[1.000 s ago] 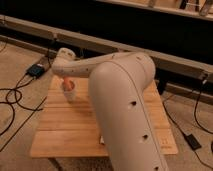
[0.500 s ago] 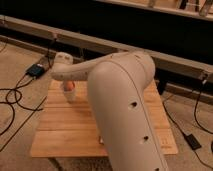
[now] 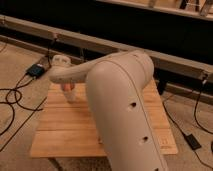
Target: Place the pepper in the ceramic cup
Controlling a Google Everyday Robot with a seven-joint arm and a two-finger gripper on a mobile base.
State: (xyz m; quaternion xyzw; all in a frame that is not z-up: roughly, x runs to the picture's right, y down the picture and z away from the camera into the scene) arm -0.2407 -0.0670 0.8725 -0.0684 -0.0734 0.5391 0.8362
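Observation:
My gripper [image 3: 65,82] is at the far left of the wooden table [image 3: 75,130], at the end of the pale arm [image 3: 120,105] that fills the middle of the view. The orange pepper [image 3: 67,87] shows right under the gripper's end. A pale shape just below it looks like the ceramic cup [image 3: 70,96], standing on the table's back left part. The gripper hides only small parts of them.
A black device [image 3: 36,70] with cables [image 3: 12,97] lies on the floor to the left. A long dark rail [image 3: 165,60] runs behind the table. Another cable and a plug [image 3: 192,141] lie on the floor at right.
The arm's end has shifted slightly. The pepper stays under the gripper at about the same spot over the table's back left.

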